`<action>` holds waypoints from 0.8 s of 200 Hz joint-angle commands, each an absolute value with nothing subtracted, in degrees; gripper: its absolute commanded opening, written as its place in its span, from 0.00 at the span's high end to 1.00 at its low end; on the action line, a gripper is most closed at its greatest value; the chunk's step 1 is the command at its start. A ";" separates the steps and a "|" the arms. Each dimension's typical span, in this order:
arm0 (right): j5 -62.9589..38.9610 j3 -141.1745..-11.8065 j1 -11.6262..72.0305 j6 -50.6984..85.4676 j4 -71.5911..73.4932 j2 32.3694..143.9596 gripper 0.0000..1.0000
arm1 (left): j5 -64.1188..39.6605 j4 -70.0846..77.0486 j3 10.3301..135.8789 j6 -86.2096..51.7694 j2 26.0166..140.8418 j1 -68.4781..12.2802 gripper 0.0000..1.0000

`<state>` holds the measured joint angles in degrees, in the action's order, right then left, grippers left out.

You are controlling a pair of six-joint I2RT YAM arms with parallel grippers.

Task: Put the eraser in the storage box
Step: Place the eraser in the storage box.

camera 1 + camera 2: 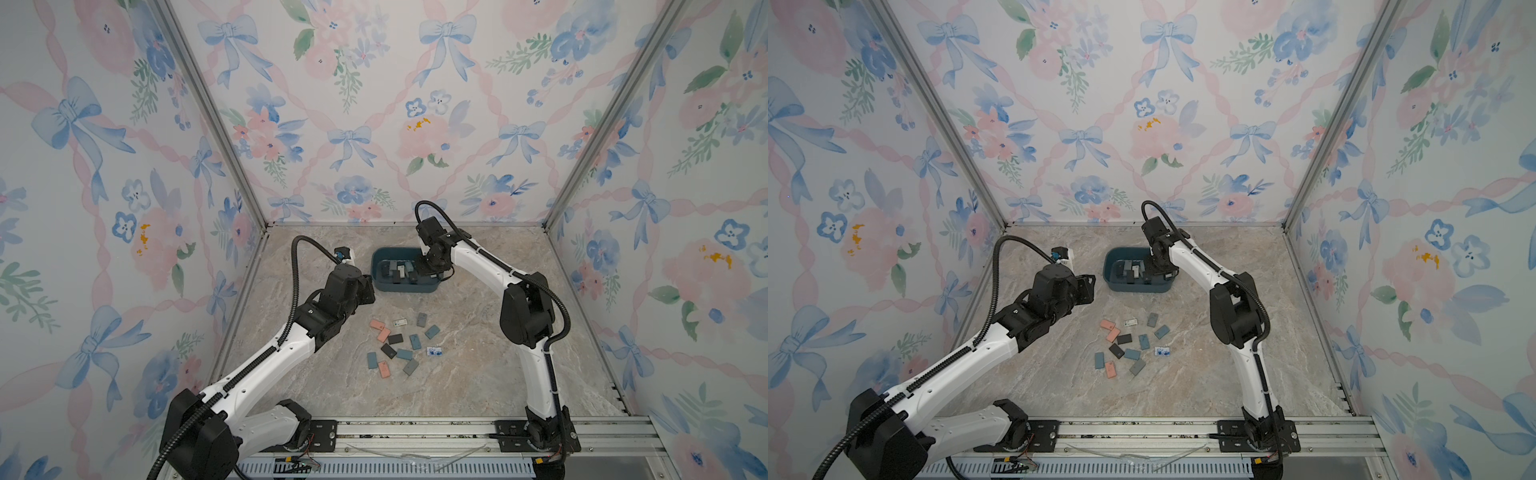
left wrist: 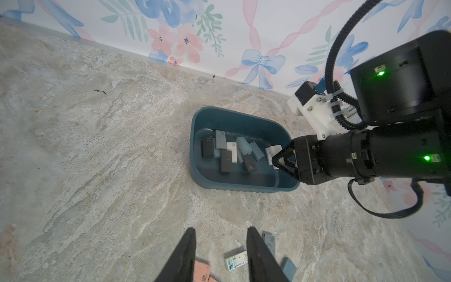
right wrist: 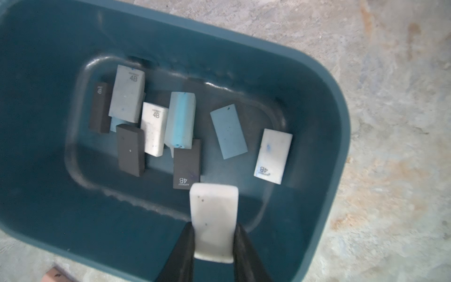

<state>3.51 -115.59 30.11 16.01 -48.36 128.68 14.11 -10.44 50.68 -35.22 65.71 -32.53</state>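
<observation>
Black fingers (image 3: 188, 246) of my right claw (image 3: 214, 229) fill the close edge of the right wrist view, and they are clamped on the two long sides of a white eraser (image 3: 213, 207), which sticks out past the tips, a few dark specks on its face. I hold it inside the mouth of the box (image 3: 312, 102), over the bottom near one long wall; I cannot tell whether it touches the bottom. Its free end comes right up to a black eraser (image 3: 186, 163) marked 4B, and whether the two touch I cannot say. More erasers lie on the bottom of the box: a pale blue one (image 3: 228, 131) lying flat, a white one (image 3: 273, 156) marked 4B beside it, and a loose huddle of blue, white, grey and black ones (image 3: 153, 129) partly on top of each other. In both top views the box (image 1: 405, 289) stands in the far middle of the table (image 1: 478, 374), with my right arm reaching over its right end. My left claw (image 2: 221, 230) hangs above the table just left of the box, its fingers apart with nothing between them. Below it, on the near side of the box, a scatter of loose erasers (image 1: 404, 354) lies in the middle of the table, pink, blue, grey and black.
</observation>
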 commanded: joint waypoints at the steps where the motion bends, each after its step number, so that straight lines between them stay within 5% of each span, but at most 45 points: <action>1: 4.74 -118.60 29.00 15.63 -50.61 130.62 0.72 | 13.73 -10.99 50.45 -36.21 65.59 -32.22 0.63; 160: 7.21 -133.84 27.37 14.58 -56.94 141.23 0.70 | 15.20 -12.13 49.67 -36.41 64.04 -32.18 0.63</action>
<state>6.42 -131.39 27.79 15.35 -54.00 139.13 14.17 -10.83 50.41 -36.07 65.39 -32.53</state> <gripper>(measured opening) 0.304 0.373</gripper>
